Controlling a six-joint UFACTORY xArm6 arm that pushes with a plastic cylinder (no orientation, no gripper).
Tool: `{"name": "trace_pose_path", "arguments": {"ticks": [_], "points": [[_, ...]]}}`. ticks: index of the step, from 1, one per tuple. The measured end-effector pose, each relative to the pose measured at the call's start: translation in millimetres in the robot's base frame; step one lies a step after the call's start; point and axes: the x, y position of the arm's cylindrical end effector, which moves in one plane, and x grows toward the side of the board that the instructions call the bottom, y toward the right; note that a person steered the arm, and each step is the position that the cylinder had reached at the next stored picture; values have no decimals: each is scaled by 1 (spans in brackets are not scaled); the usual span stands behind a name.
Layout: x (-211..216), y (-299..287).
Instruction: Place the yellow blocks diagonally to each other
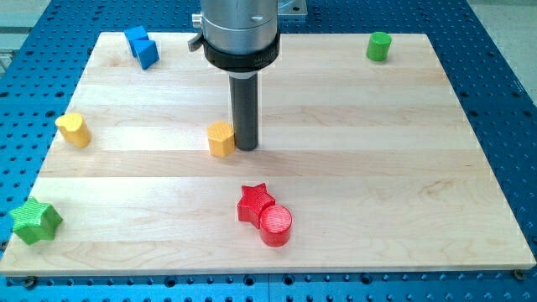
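Note:
A yellow hexagonal block [221,138] sits near the middle of the wooden board. My tip [246,148] is right beside it on its right, touching or almost touching. A second yellow block, heart-like in shape [74,129], lies near the board's left edge, at about the same height in the view and far from my tip.
A blue block [142,46] is at the top left. A green cylinder [379,46] is at the top right. A green star [35,221] sits at the bottom left corner. A red star [254,202] touches a red cylinder [275,225] below my tip.

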Motion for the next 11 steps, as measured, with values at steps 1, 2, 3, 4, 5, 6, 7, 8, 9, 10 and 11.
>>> {"name": "trace_pose_path", "arguments": {"ticks": [1,2,3,4,5,6,7,8,9,10,11], "points": [[0,0],[-12,-10],[-10,-62],[31,-33],[31,-76],[31,-94],[49,-98],[19,-136],[11,-145],[25,-99],[-22,-96]]}}
